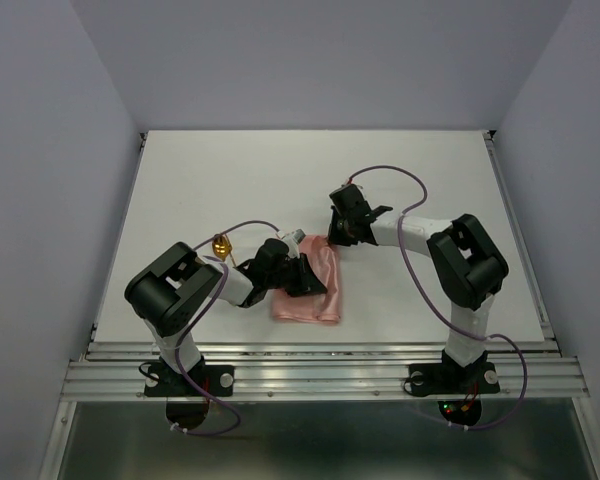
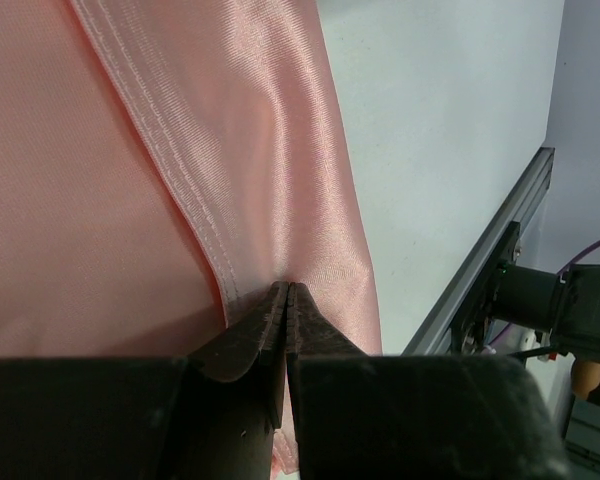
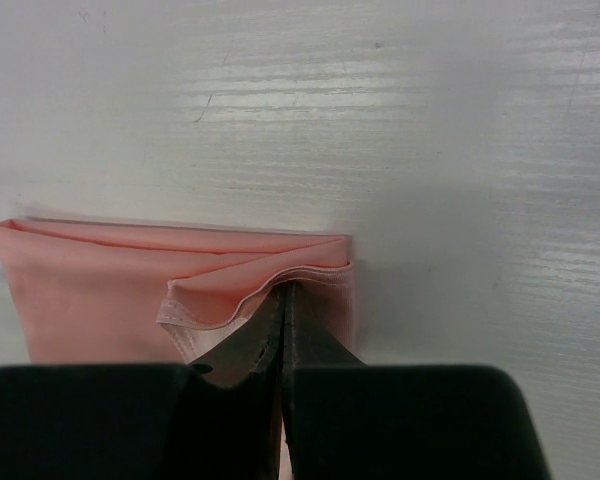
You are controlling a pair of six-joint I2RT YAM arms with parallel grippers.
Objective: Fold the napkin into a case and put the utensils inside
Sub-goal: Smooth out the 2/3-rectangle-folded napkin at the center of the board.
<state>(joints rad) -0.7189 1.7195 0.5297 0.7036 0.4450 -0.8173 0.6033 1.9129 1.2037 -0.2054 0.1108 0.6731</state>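
The salmon-pink napkin (image 1: 315, 300) lies folded into a rectangle at the middle front of the white table. My left gripper (image 1: 302, 272) is at the middle of its right part. In the left wrist view that gripper (image 2: 288, 288) is shut on a ridge of the napkin (image 2: 130, 150) beside a stitched hem. My right gripper (image 1: 336, 238) is at the napkin's far right corner. In the right wrist view this gripper (image 3: 285, 290) is shut on the hemmed top layer of the napkin (image 3: 90, 290), which bulges up at the tips. One gold utensil (image 1: 221, 245) shows behind the left arm.
An aluminium rail (image 1: 320, 365) runs along the table's near edge and also shows in the left wrist view (image 2: 490, 270). Grey walls close in the table on the left, right and back. Purple cables loop off both arms.
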